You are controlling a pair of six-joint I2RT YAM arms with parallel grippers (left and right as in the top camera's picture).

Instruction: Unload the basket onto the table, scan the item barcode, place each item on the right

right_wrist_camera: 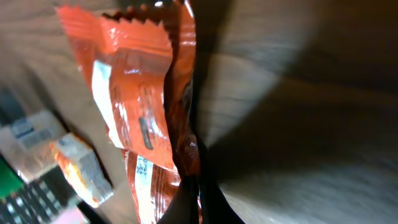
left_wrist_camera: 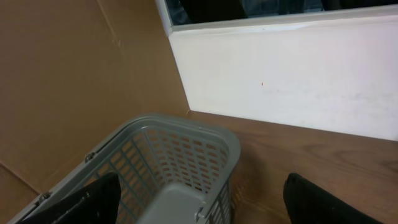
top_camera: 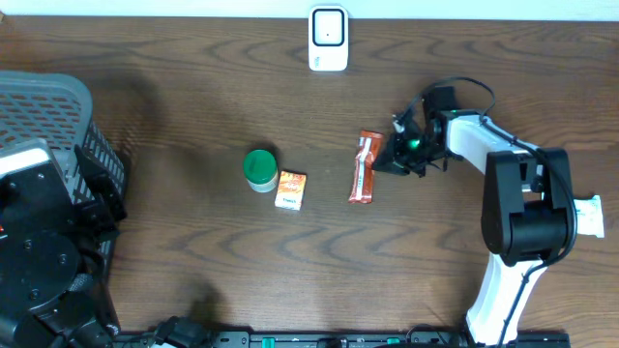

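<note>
Right arm's stretched low over the table, its gripper (right_wrist_camera: 199, 194) pinched tight on the orange snack packet (top_camera: 364, 170), with the small box (top_camera: 291, 189) and green-lidded jar (top_camera: 259, 168) nearby.

Table (top_camera: 193, 87) with packet (top_camera: 364, 169), box (top_camera: 290, 189), tub (top_camera: 259, 168), scanner (top_camera: 328, 39)

Pairs white shells with black joint housings along the right arm (top_camera: 522, 193); trails a looped black cable (top_camera: 471, 82) at the wrist; glows green beside the black right hand (top_camera: 383, 166). Presents the left arm (top_camera: 39, 251) as bulky black casings, the left hand (left_wrist_camera: 202, 208) with two dark matte fingers (left_wrist_camera: 323, 202).
</note>
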